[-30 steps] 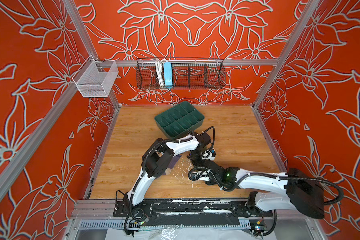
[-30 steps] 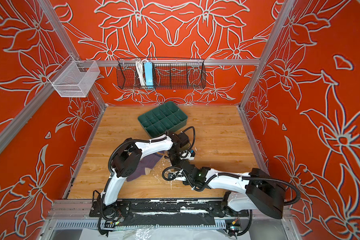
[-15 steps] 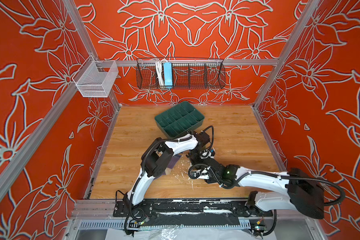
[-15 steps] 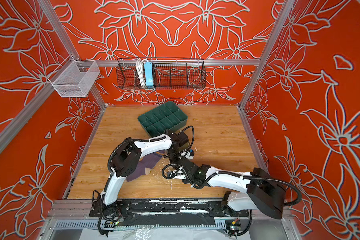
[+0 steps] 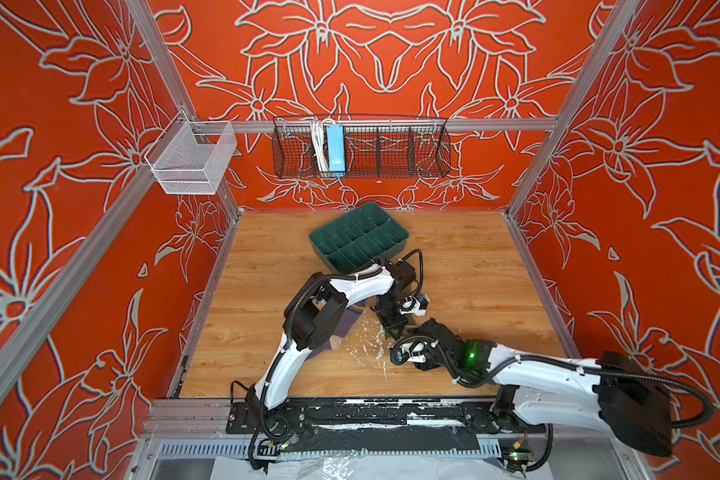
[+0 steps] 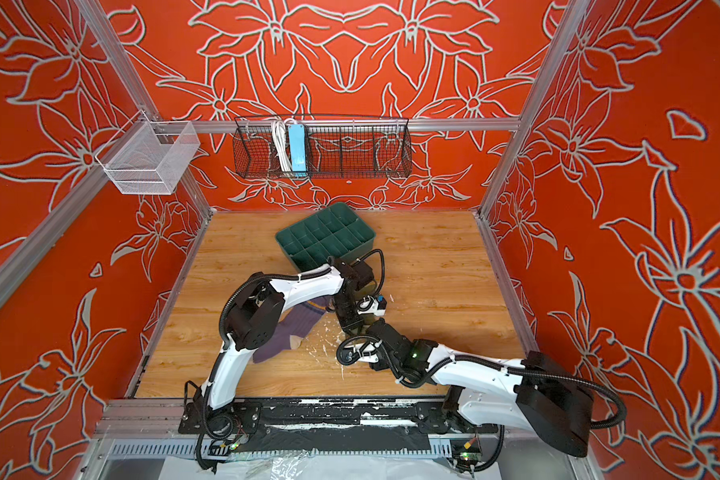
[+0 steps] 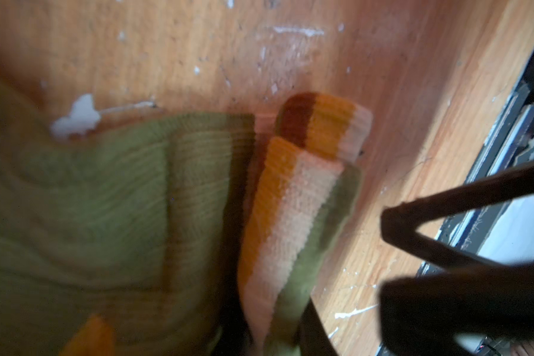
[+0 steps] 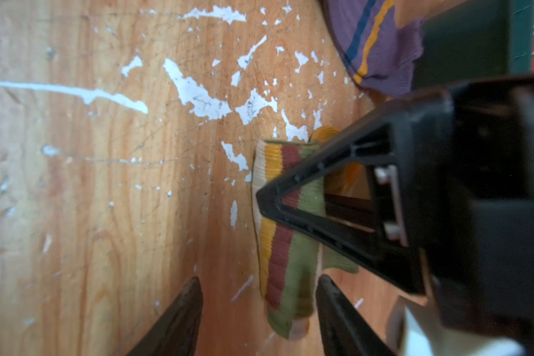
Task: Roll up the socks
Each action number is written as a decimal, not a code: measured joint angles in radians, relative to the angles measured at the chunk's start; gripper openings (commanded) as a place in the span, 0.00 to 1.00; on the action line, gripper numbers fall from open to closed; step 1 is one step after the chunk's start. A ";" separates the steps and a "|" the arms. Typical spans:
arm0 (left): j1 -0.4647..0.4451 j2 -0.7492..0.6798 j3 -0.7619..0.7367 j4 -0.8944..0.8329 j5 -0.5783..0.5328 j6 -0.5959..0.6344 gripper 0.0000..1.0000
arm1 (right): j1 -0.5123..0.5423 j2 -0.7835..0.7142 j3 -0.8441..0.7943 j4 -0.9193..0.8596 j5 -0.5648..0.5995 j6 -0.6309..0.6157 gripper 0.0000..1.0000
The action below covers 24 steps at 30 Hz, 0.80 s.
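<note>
Olive sock (image 8: 290, 252) folded over on the desk (image 8: 105, 215), ribbed purple sock (image 6: 292, 332) lying flat nearby.
The left end effector (image 5: 395, 330) clamps the cream, yellow and maroon banded end; the right end effector (image 8: 258, 277) stands apart, straddling it.

The right tool (image 8: 257, 279) backs off slightly toward five o'clock along the olive green striped knit sock (image 8: 290, 255).

Green divided tray (image 5: 387, 249) on scuffed wooden table (image 5: 474, 270).
</note>
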 measured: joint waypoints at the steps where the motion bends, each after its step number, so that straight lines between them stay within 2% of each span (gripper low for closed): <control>1: 0.000 0.000 0.000 0.000 0.000 0.001 0.20 | -0.011 0.019 0.008 0.007 -0.006 0.002 0.61; 8: 0.008 0.000 -0.006 -0.004 0.021 0.010 0.20 | -0.069 0.132 0.079 0.034 -0.021 -0.010 0.55; 12: 0.011 0.000 -0.006 -0.026 0.021 0.021 0.20 | -0.084 0.211 0.133 -0.006 -0.030 -0.018 0.40; 15: 0.015 0.000 -0.005 -0.042 0.017 0.030 0.22 | -0.085 0.245 0.173 -0.058 -0.047 -0.026 0.21; 18: 0.016 0.000 -0.004 -0.050 0.013 0.030 0.32 | -0.084 0.253 0.198 -0.097 -0.058 -0.034 0.06; 19: 0.016 -0.001 -0.003 -0.053 0.014 0.035 0.38 | -0.084 0.250 0.201 -0.108 -0.067 -0.037 0.03; 24: 0.008 -0.054 -0.039 -0.007 -0.027 0.028 0.56 | -0.082 0.230 0.222 -0.187 -0.104 -0.049 0.00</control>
